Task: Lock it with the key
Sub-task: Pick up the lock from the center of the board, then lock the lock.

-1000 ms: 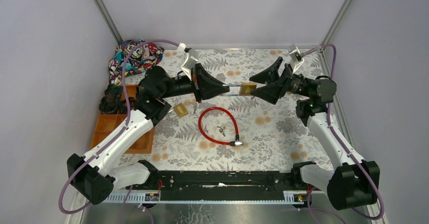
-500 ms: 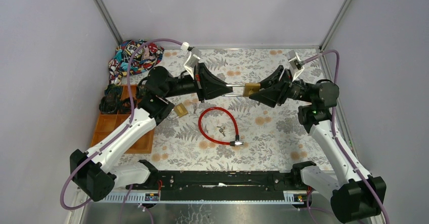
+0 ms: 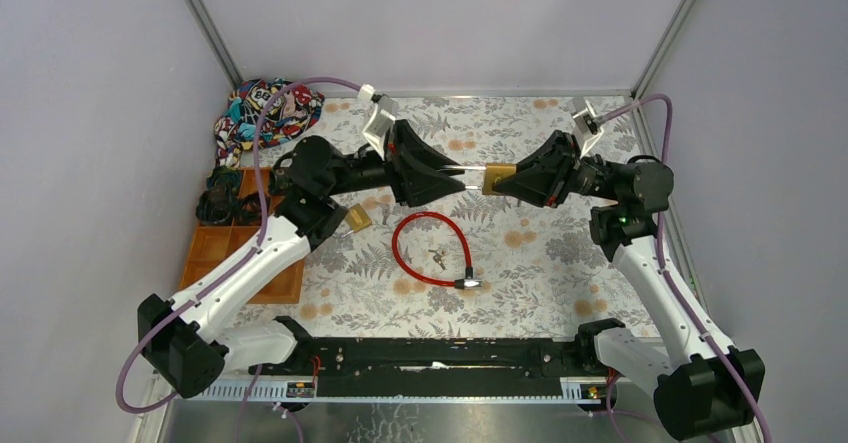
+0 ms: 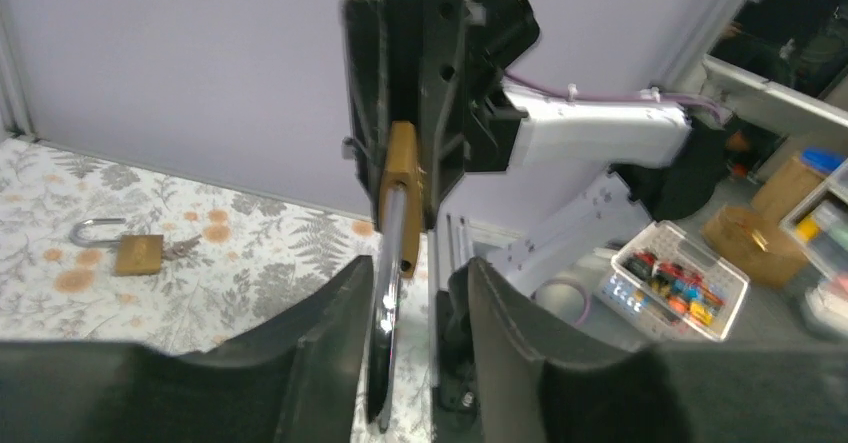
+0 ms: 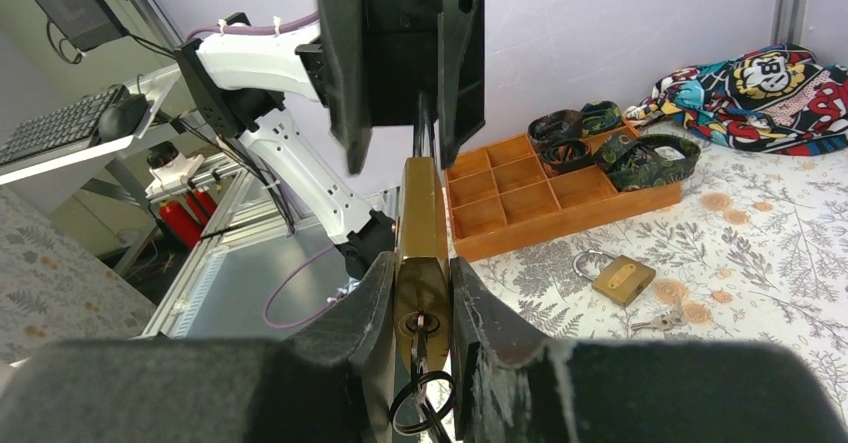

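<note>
While mid-air, step: R gripper (image 5: 420,288) clamps padlock (image 3: 493,178); L gripper (image 4: 415,288) jaws apart round shackle (image 4: 388,293).
Next: prob L grips shackle.

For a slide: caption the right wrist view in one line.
Right fingers pinch a brass padlock, key in its keyhole, shackle reaching between the left fingers.

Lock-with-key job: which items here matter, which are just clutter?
In play: held padlock, key in its keyhole, right gripper clamping it, left gripper around the shackle.
Clutter: second padlock, red cable lock, loose keys, orange tray, belts, patterned cloth.
</note>
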Tool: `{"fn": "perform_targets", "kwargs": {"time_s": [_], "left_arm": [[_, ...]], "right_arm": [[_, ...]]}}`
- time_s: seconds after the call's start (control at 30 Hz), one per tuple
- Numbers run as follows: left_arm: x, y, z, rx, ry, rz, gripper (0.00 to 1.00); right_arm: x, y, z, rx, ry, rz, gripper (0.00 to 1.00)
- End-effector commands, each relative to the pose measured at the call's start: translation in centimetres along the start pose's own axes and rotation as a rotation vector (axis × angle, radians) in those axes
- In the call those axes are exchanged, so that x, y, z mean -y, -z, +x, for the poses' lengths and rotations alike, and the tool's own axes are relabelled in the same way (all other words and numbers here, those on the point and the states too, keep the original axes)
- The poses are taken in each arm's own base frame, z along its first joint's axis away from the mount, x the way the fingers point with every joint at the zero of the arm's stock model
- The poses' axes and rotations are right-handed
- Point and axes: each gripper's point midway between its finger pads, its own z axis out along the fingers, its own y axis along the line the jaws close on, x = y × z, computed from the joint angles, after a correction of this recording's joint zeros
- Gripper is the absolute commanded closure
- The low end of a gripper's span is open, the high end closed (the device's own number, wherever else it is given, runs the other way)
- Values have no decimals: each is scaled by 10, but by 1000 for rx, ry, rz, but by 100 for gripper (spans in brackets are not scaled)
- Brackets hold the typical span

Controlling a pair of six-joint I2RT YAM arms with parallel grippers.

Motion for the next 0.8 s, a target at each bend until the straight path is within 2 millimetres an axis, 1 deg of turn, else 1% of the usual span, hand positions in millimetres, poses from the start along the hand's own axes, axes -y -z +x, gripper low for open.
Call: {"fn": "perform_targets", "kwargs": {"time_s": [0.0, 0.07, 0.17, 0.23, 0.27, 0.33, 0.37, 0.5, 0.57, 0.6, 0.77], "left_arm": [[28, 1, -9, 15, -77, 97, 44], [17, 9, -3, -18, -102, 48, 38], [-5, 21, 1, -54, -145, -50, 38], [-11, 26, -3, -55, -181, -82, 40], [-11, 27, -7, -46, -194, -84, 42], [-6, 27, -11, -30, -210, -60, 51], [-2, 26, -12, -25, -208, -36, 52], [10, 23, -11, -20, -187, 35, 52], [12, 21, -8, -25, -179, 44, 53], [12, 20, -7, -25, -174, 45, 56], [20, 16, -9, -14, -169, 77, 93]], "right_arm": [[-17, -7, -33, 50, 87, -29, 100], [-23, -9, -42, 46, 110, -45, 100], [-27, -11, -47, 32, 118, -68, 100], [-31, -11, -49, 29, 130, -80, 100], [-32, -11, -49, 26, 132, -82, 100], [-32, -11, -49, 23, 136, -85, 100], [-33, -11, -49, 21, 134, -86, 100], [-34, -11, -51, 19, 137, -87, 100], [-33, -11, -50, 13, 131, -81, 100], [-32, -11, -49, 10, 128, -79, 100], [-28, -11, -47, 4, 123, -71, 100]]}}
